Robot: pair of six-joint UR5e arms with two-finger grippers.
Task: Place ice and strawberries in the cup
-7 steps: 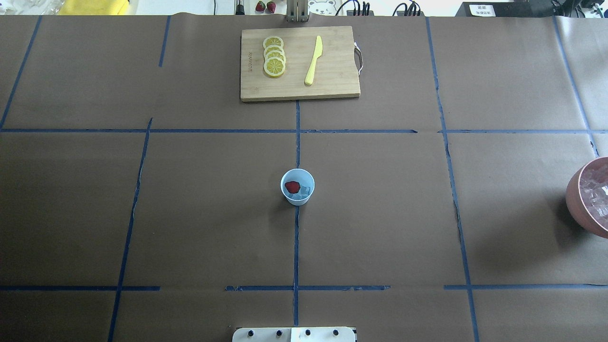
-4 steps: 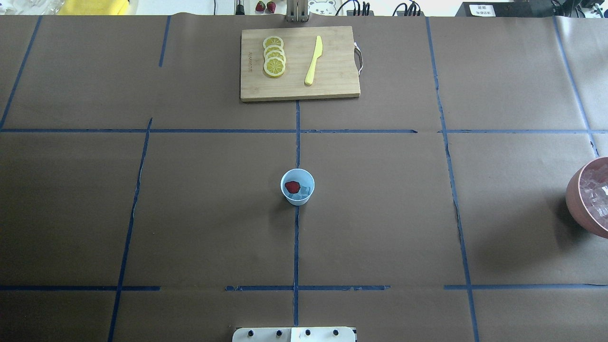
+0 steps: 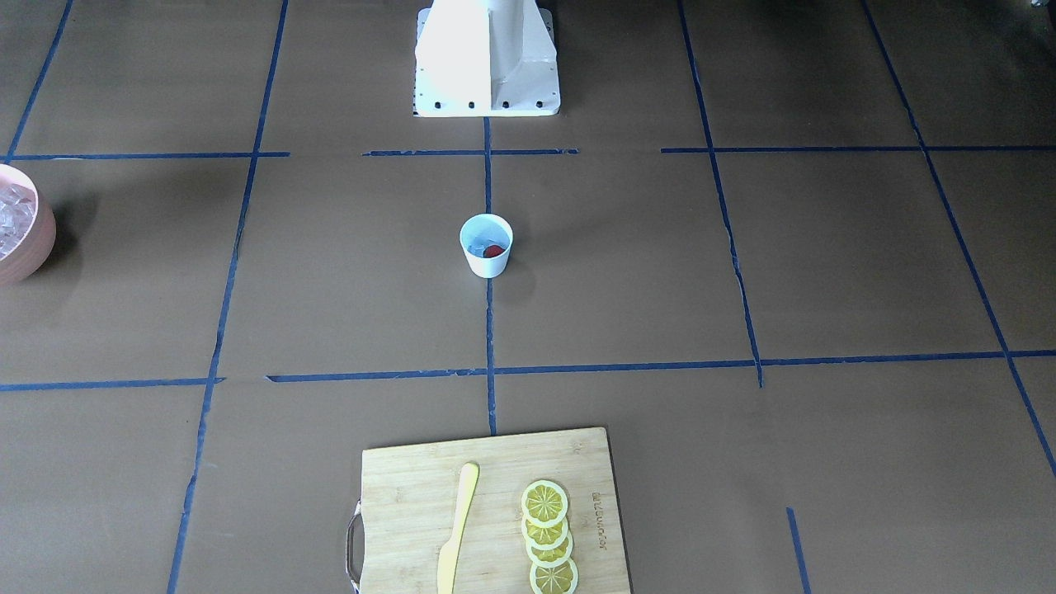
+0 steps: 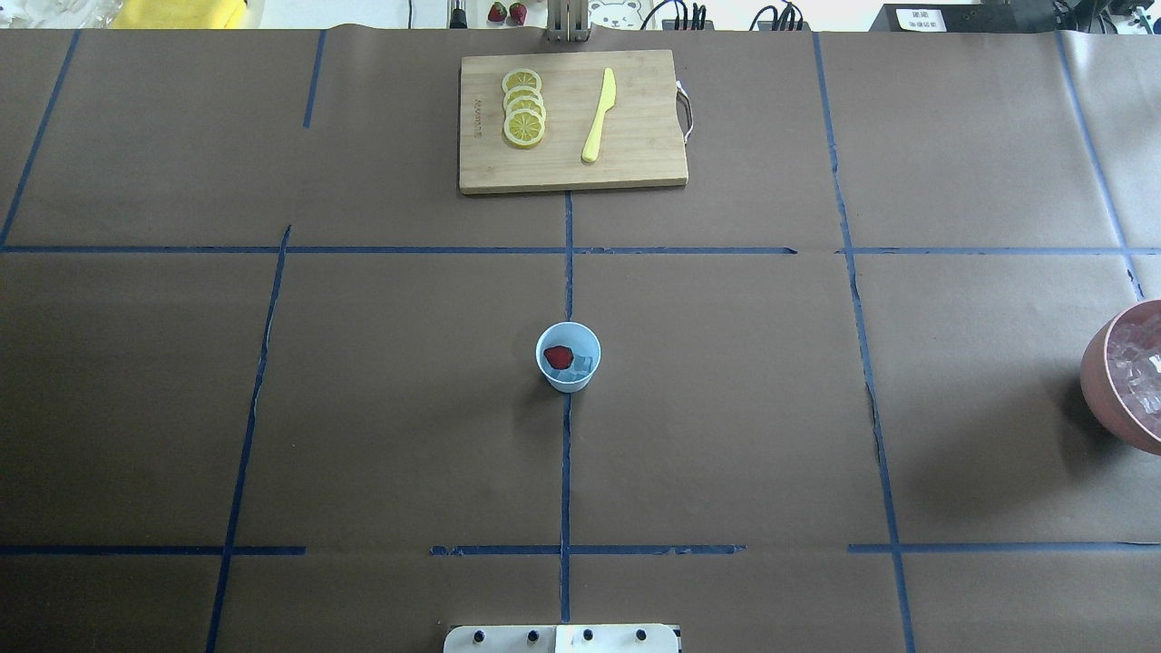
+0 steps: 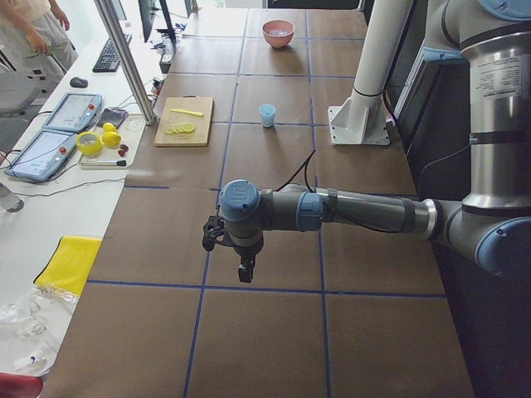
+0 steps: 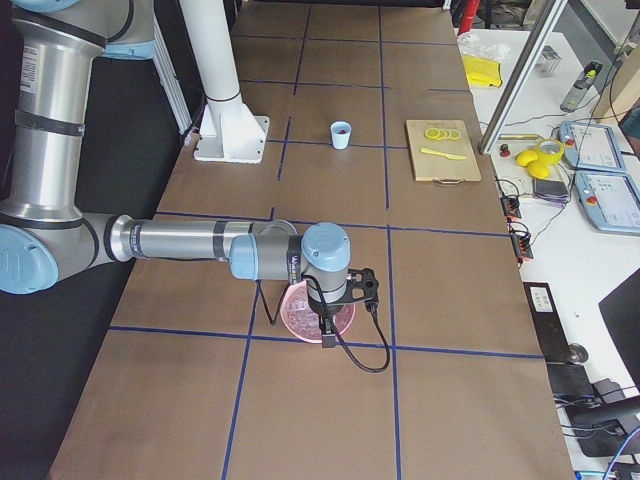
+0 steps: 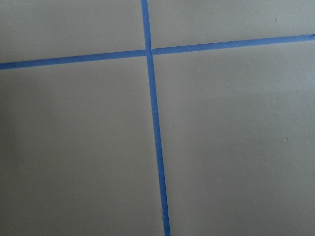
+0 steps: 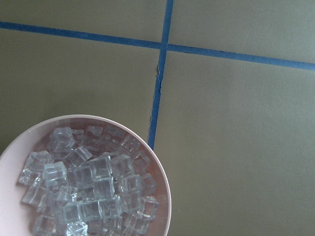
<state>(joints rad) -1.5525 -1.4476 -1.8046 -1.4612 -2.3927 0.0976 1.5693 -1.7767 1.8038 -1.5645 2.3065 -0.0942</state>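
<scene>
Cup [image 4: 569, 381] stands upright at the middle of the bench [image 4: 381, 408], on the centre blue tape line [image 4: 566, 472]. Inside it, below the rim, I see the strawberry [image 4: 558, 356] on the left and ice [image 4: 580, 366] touching it on the right. The pink bowl [image 4: 1094, 385] sits at the far right edge of the overhead view, well apart from the cup, and is heaped with ice cubes [image 8: 91, 191]. On the far side of the bench lies the cutting board [image 4: 635, 168], carrying a row of overlapping lemon slices [image 4: 524, 118] and, beside them and not touching, a yellow knife [image 4: 599, 115]. The left fingers [image 5: 246, 272] point down over bare bench towards the left end, well away from the cup; they appear only in the side view, so I cannot tell whether they are open or closed. The left wrist camera gives me only brown paper and a tape cross. The right fingers [image 6: 325, 338] hang to the right of the pink bowl. Again there is only a side view, so I cannot tell their state. The right wrist camera looks down on the bowl, which sits in its lower left corner.
</scene>
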